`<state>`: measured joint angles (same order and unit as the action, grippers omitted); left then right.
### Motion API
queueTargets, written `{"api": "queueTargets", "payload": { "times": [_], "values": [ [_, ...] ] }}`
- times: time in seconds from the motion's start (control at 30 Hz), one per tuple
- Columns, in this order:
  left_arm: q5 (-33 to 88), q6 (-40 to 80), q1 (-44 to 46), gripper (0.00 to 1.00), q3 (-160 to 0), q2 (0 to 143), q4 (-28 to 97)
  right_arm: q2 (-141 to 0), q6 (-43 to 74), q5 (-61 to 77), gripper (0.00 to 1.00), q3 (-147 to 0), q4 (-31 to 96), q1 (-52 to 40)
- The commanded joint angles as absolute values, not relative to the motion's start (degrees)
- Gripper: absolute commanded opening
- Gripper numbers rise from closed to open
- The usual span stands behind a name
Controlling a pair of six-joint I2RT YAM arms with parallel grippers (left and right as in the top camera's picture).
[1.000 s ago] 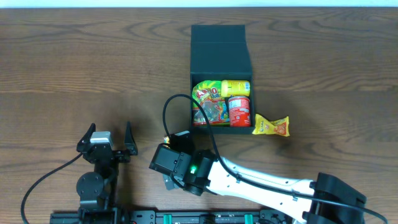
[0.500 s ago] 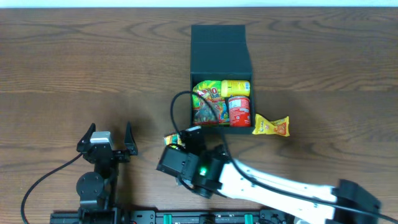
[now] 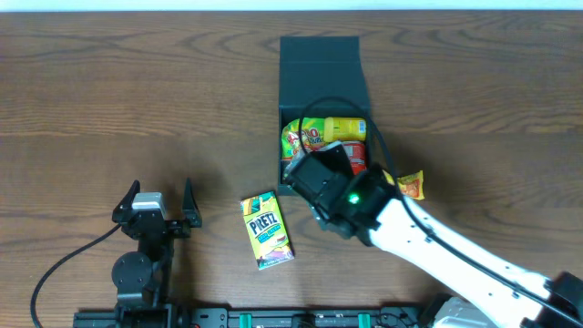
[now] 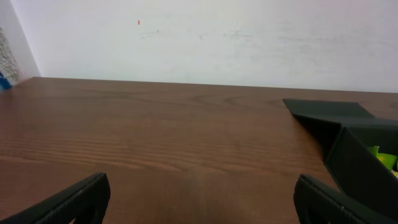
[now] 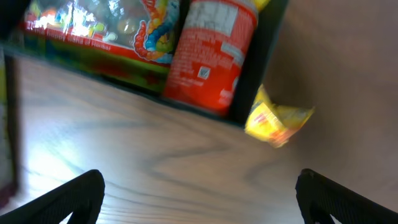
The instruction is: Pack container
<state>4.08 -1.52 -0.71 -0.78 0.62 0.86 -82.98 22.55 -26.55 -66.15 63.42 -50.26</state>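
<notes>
The container (image 3: 319,68) is a dark teal-grey box on the far middle of the table, its lid laid back flat. Inside it are a gummy bag (image 3: 303,138), a yellow packet (image 3: 345,128) and a red can (image 3: 358,155). My right gripper (image 3: 317,176) hovers at the box's near wall, open and empty. In the right wrist view (image 5: 199,202) it looks down on the red can (image 5: 211,53), the box wall (image 5: 186,107) and bare table. My left gripper (image 3: 162,210) rests open at the near left, also empty (image 4: 199,202). From there the container (image 4: 354,155) shows at the right.
A yellow-green Pretz box (image 3: 267,230) lies flat on the table near the front, left of my right arm. A small yellow-orange snack packet (image 3: 412,185) lies outside the container's right near corner, and the right wrist view shows this packet (image 5: 277,121) too.
My right arm swung from the near middle up and right to the container's front, staying open. The Pretz box it was covering now lies in plain view. The left arm has not moved.
</notes>
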Motion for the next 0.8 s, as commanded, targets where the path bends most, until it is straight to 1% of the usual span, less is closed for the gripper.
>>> {"api": "queueTargets", "payload": {
  "times": [0.0,0.13,0.23,0.37,0.53,0.63,0.77],
  "values": [
    [4.1,-1.3,-1.0,0.95,-0.3,0.3,4.1,-81.2,-0.5,-24.5,0.99,-66.0,63.5,-47.3],
    [4.1,-1.3,-1.0,0.95,-0.3,0.3,4.1,-81.4,-16.1,-13.6,0.99,-66.0,65.5,-40.1],
    [4.1,-1.3,-1.0,0.95,-0.3,0.3,4.1,-81.9,-23.6,-10.5,0.99,-65.9,69.1,-33.4],
    [4.1,-1.3,-1.0,0.95,-0.3,0.3,4.1,-83.1,-25.1,-9.4,0.99,-65.9,68.6,-24.2],
    [4.1,-1.3,-1.0,0.95,-0.3,0.3,4.1,-85.9,-31.9,-1.4,0.99,-65.9,69.5,-16.3],
    [4.1,-1.3,-1.0,0.95,-0.3,0.3,4.1,-89.1,-36.3,0.3,0.99,-65.9,68.5,-14.2],
    [4.1,-1.3,-1.0,0.95,-0.3,0.3,4.1,-94.1,-40.4,0.0,0.99,-65.9,66.3,-13.8]
  ]
}}
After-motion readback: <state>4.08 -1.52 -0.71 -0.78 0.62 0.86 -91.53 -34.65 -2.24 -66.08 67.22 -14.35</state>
